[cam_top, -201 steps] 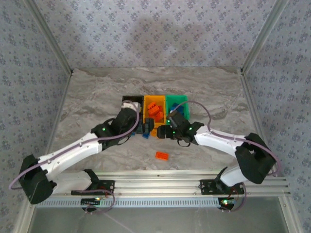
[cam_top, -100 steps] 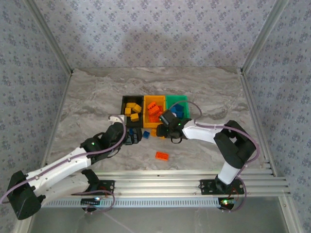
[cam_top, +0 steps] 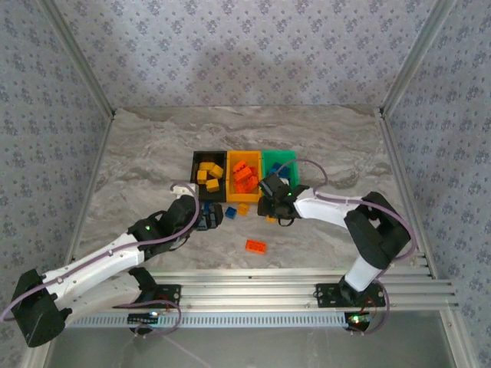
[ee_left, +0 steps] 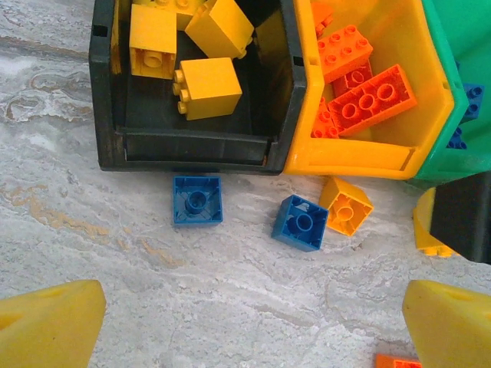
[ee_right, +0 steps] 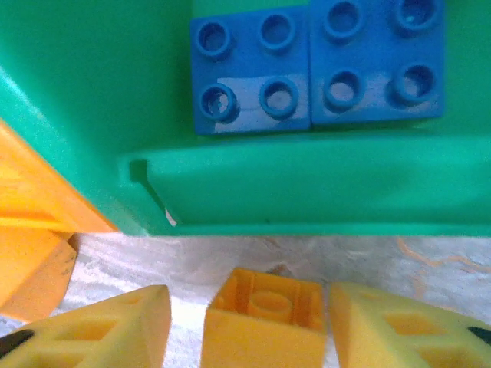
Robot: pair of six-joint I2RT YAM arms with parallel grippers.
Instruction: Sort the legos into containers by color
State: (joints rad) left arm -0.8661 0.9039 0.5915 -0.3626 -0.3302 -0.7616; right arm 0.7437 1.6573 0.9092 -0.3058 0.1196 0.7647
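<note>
Flanking a light, slick brick's (ee_right: 265, 318) flat sides, six o'clock of the bin (ee_right: 307, 192), our right gripper (ee_right: 249, 307): pinch unclear; left gripper (ee_left: 252, 322) spread.

Right tool (ee_right: 249, 326) has closed in around a yellow-orange lego (ee_right: 265, 307); left tool (cam_top: 209, 218) withdrew.

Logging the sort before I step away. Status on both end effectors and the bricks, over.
Left end effector open above two loose blue bricks. Right end effector straddling yellow brick on table, grip unconfirmed. Green bin wall directly ahead.
</note>
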